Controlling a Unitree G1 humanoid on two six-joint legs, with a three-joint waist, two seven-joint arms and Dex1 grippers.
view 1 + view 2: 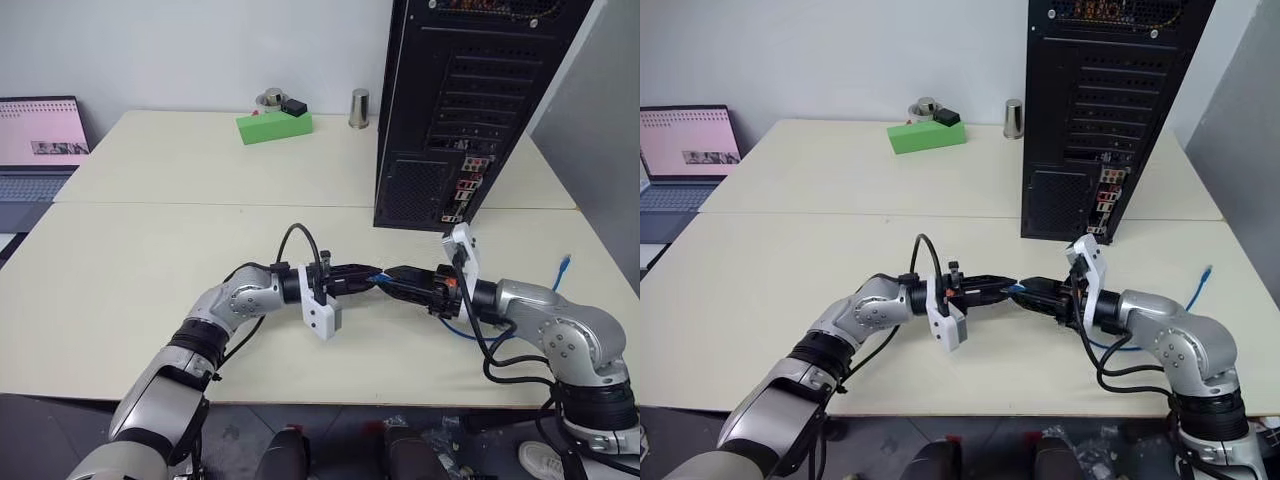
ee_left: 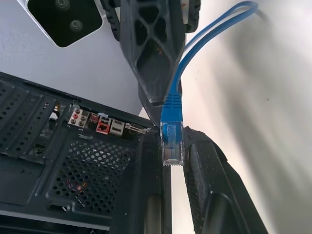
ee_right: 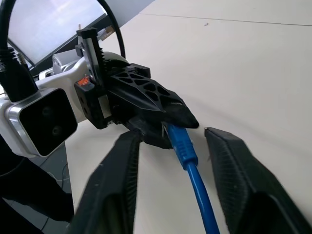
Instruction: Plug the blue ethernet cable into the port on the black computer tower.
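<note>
Blue ethernet cable (image 3: 187, 156): light and limp, with a rigid clear plug (image 2: 172, 146) whose latch is likely fragile. Left gripper (image 1: 368, 282) is clamped on the plug. Right gripper (image 3: 170, 170) straddles the cord just behind it, jaws apart, not gripping. Grip the plug body, never the cord. Black computer tower (image 1: 470, 100) stands beyond on the table (image 1: 150, 240).

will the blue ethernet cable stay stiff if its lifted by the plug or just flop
Probably flop: the blue ethernet cable curves in a loose loop under the right arm, while the left gripper pinches its plug. Only the short boot by the plug looks stiff. It seems light, trailing across the table.
</note>
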